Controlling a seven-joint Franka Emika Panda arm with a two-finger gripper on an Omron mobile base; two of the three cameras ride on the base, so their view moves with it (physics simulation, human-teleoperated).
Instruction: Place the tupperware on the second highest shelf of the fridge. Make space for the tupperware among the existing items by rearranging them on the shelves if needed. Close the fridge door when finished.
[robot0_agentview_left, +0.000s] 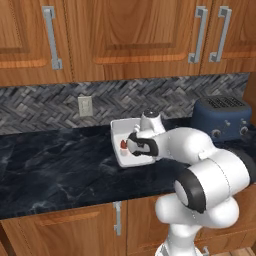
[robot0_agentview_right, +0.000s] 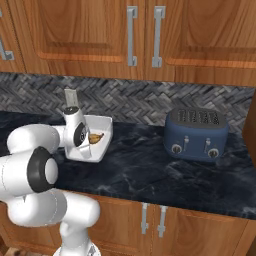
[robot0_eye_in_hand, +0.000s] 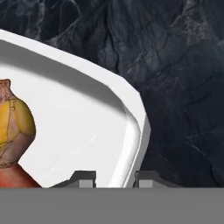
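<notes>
The tool is straddling the tupperware wall, fingers apart on either side, left of the blue toaster on the tabletop.

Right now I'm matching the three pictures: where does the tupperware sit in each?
Left base view: tupperware at centre on the counter, partly behind the arm.
Right base view: left of centre.
Hand view: its white wall straddled by the claw.
Shared landmark: blue toaster, on its right.
</notes>
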